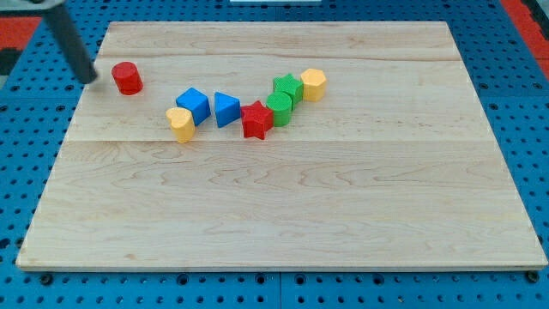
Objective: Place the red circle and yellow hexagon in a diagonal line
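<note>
My tip is at the frame's upper left, just left of the red circle, small gap. No pincer on this rig, just the rod. The yellow hexagon is well right of it, touching the green star at the top end of the block row on the board.

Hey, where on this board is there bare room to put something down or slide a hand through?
The wooden board is bare below the row of blocks, across the whole width to the view's bottom edge, and also right of the yellow hexagon. It is crowded from the yellow block up to that hexagon. My tip sits just left of the red circle.
</note>
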{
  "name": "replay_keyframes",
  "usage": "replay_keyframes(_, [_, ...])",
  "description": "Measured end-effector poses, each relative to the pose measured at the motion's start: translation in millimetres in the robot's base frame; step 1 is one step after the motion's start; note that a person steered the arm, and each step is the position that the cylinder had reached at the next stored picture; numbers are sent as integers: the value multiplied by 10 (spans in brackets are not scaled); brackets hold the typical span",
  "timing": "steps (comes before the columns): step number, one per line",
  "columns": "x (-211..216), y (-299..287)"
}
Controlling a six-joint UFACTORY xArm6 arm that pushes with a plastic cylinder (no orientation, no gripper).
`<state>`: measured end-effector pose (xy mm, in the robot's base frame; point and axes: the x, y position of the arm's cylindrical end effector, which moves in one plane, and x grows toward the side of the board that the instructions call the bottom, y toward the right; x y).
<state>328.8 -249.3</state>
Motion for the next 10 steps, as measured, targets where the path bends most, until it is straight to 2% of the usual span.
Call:
replay_keyframes(1, [297, 946])
replay_keyframes(2, [125, 1082])
replay_keyframes(3, [-434, 421])
replay_keyframes(4, [-216, 1062])
replay_keyframes(5, [242, 1651])
replay_keyframes(6, [304, 1881])
replay_keyframes(7, [-24, 1766])
replay_keyframes(9, [97, 2072])
replay_keyframes(10, [-53, 2089])
